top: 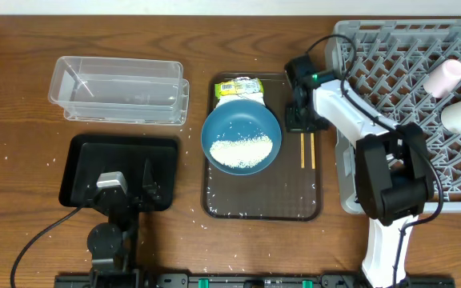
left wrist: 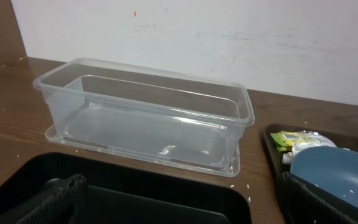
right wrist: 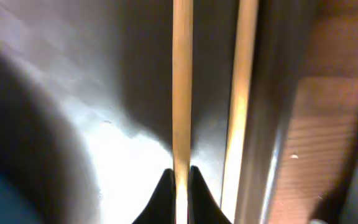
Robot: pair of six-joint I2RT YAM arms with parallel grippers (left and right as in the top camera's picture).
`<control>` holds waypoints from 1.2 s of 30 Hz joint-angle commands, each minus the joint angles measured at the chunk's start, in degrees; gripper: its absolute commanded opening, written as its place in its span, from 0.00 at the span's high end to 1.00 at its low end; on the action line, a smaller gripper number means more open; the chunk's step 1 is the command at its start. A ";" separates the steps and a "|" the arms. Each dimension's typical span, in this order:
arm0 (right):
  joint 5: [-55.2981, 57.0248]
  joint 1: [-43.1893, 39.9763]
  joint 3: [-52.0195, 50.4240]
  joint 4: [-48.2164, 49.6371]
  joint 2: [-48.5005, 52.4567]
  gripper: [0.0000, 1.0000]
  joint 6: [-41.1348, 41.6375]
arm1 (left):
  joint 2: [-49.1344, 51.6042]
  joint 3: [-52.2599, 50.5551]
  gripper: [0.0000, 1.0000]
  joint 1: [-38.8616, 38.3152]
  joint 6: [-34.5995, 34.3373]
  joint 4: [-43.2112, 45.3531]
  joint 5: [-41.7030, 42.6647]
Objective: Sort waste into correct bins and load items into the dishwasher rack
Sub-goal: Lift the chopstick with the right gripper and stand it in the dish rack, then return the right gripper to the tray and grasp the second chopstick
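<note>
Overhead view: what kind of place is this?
Likely a lab bench staged as a dish-clearing station, not a real kitchen: a grey dishwasher rack sits straight on a wooden table, beside a brown serving tray with a dark-blue bowl of rice, and a clear tub and black tray serve as bins.

Surface: wooden table [top: 14, 120]
Far left: clear tub [top: 118, 80]
Near left: black tray [top: 82, 164]
Middle: brown tray [top: 286, 196]
Right: grey rack [top: 390, 72]
Scattered: rice grains [top: 195, 211]

The dishwasher rack [top: 390, 48] runs off the overhead view's right edge; the upper ends of the chopsticks [top: 302, 150] lie hidden under the right fingers [top: 296, 124]; the bowl [top: 241, 136] covers part of the snack wrapper [top: 239, 86]; the wrist view blurs the chopsticks; the picture's bottom edge crops the left arm.
</note>
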 commanded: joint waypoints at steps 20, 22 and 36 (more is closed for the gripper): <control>-10.12 -21.68 29.18 -11.13 -3.06 0.99 -24.81 | -0.11 -1.07 0.02 0.02 0.74 -2.10 -0.50; -11.72 -22.03 28.20 -10.23 -2.89 0.99 -24.79 | -0.11 -1.07 0.02 0.02 0.72 -2.10 -0.50; -15.17 -20.74 20.22 -6.82 -2.51 0.73 -24.52 | -0.11 -1.07 0.02 0.02 0.74 -2.10 -0.50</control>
